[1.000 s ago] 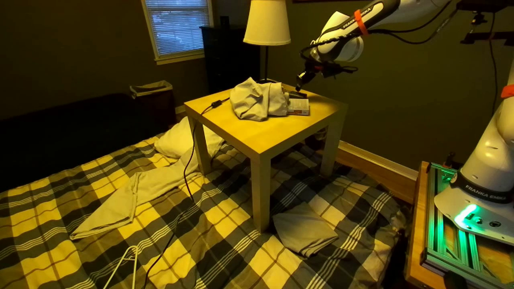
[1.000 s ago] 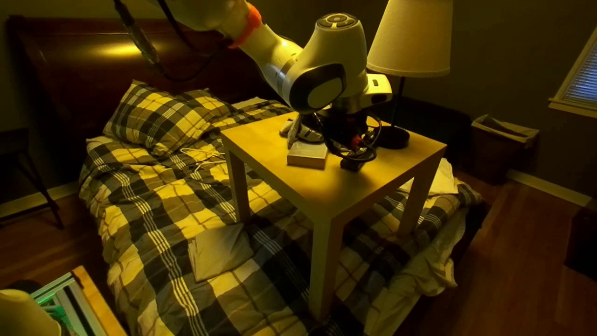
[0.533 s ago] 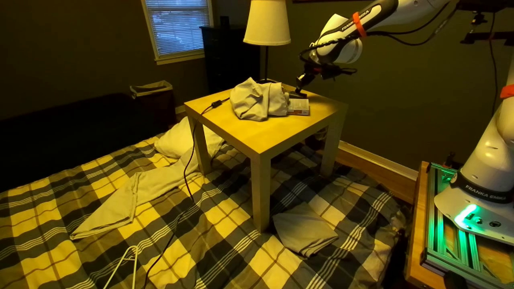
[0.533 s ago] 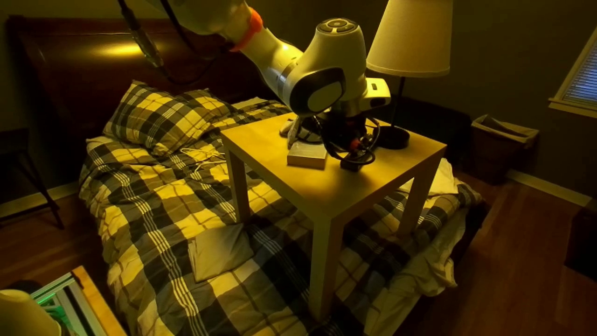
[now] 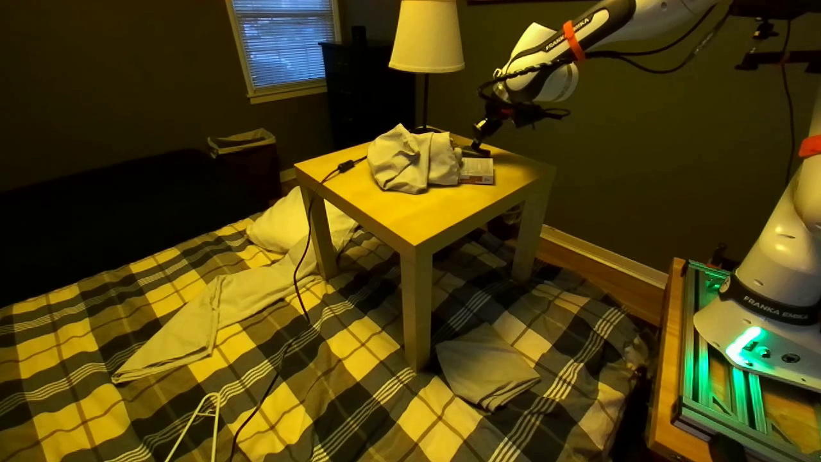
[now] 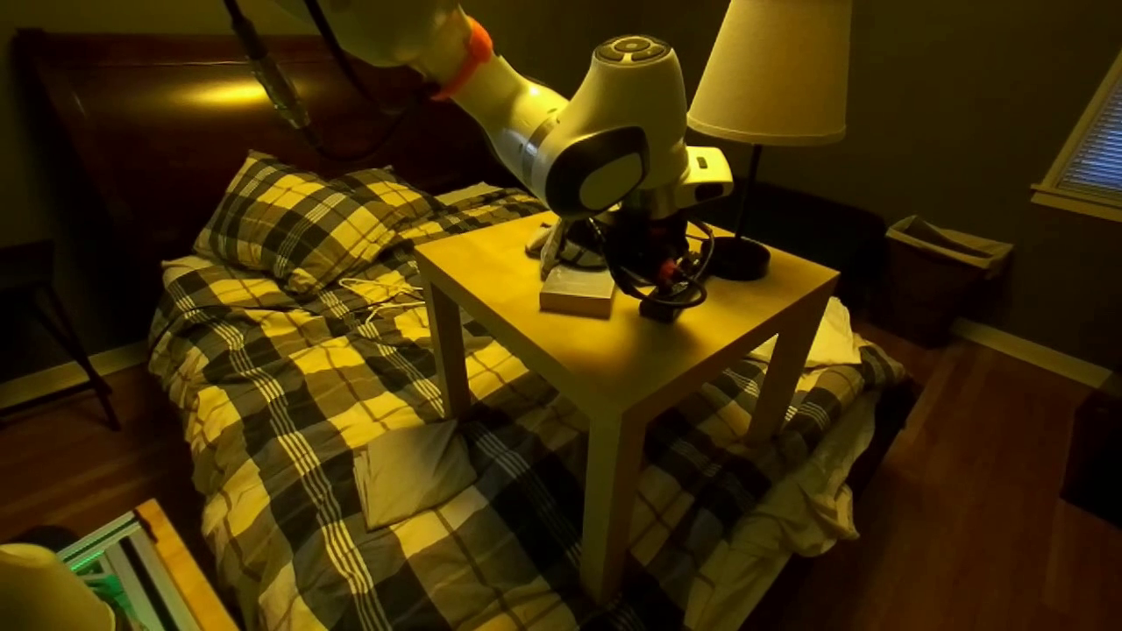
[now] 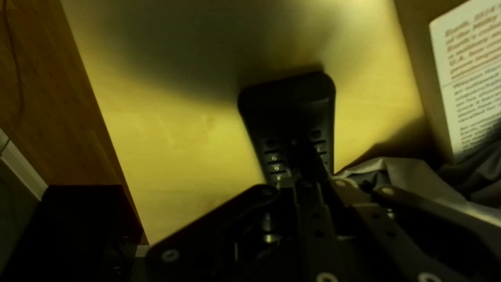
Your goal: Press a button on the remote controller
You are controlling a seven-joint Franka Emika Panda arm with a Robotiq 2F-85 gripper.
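White arm (image 6: 644, 114), orange bands (image 5: 574, 40), dark cables (image 5: 539, 63), FRANKA EMIKA lettering (image 5: 776, 310), green base light (image 5: 744, 343); black fingers (image 7: 309, 223), pale screws (image 7: 170, 255)

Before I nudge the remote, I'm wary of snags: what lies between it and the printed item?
The wrist view shows a tabletop strip between the remote and the printed item; the cloth reaches the strip's lower end.
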